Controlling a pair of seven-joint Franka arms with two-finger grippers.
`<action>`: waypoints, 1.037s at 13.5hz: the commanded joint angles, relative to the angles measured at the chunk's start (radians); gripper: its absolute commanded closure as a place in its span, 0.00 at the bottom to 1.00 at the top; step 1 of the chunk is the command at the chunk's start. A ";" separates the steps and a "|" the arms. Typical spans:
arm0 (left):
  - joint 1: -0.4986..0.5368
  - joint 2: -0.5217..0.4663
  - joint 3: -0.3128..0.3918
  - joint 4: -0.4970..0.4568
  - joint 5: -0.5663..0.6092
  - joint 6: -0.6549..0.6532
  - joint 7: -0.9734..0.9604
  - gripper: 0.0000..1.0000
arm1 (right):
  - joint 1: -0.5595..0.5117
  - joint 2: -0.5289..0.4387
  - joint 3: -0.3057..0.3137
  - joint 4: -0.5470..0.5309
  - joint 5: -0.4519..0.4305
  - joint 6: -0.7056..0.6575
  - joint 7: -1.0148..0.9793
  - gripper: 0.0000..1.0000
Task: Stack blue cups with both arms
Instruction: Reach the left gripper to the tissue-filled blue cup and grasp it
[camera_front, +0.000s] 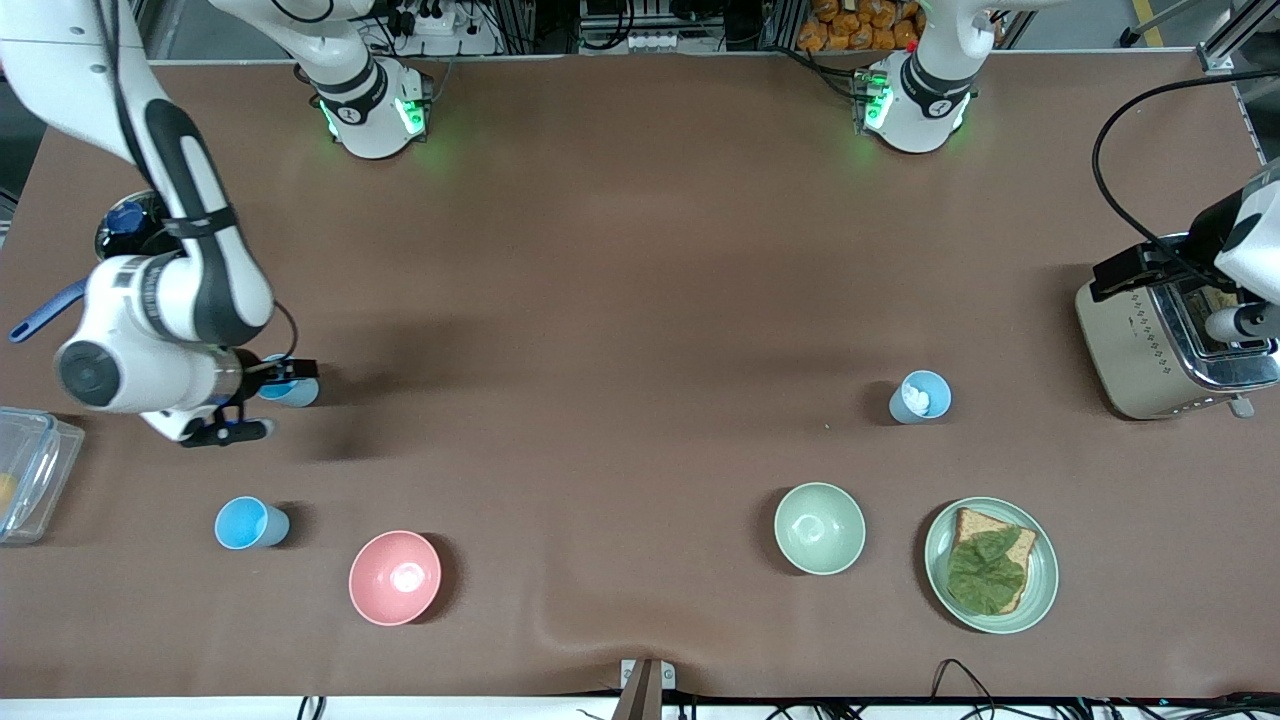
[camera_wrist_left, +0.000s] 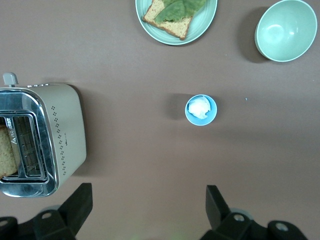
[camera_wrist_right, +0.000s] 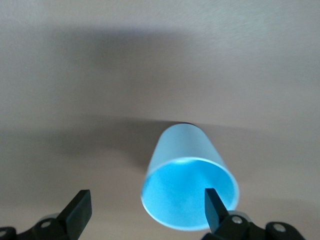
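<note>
Closing in on a blue cup (camera_wrist_right: 191, 177) with the right gripper (camera_wrist_right: 145, 210), fingers spread wide and empty.
This upright cup stands nearest the right arm's end, farther from the front camera than the pink bowl (camera_front: 394, 577); one finger (camera_wrist_right: 216, 206) is at its rim. Two more cups (camera_front: 250, 523) (camera_front: 920, 397) wait. Left gripper (camera_wrist_left: 149, 207) moves, wide open, above the toaster (camera_front: 1160, 335).

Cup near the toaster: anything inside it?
Yes. The cup holds a white lump, seen from above in the left wrist view and also in the front view. It covers most of the cup's bottom, so anything under it is hidden. What the lump is cannot be told.
</note>
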 joint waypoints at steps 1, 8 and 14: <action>-0.002 -0.009 -0.004 -0.057 0.001 0.059 0.004 0.00 | -0.013 -0.039 0.000 -0.064 -0.007 0.057 -0.006 0.00; -0.005 -0.008 -0.005 -0.187 0.001 0.205 0.004 0.00 | -0.034 0.002 0.000 -0.064 -0.007 0.102 -0.009 1.00; -0.010 -0.008 -0.014 -0.396 -0.015 0.458 0.003 0.00 | -0.024 -0.033 0.002 -0.056 -0.007 0.047 -0.009 1.00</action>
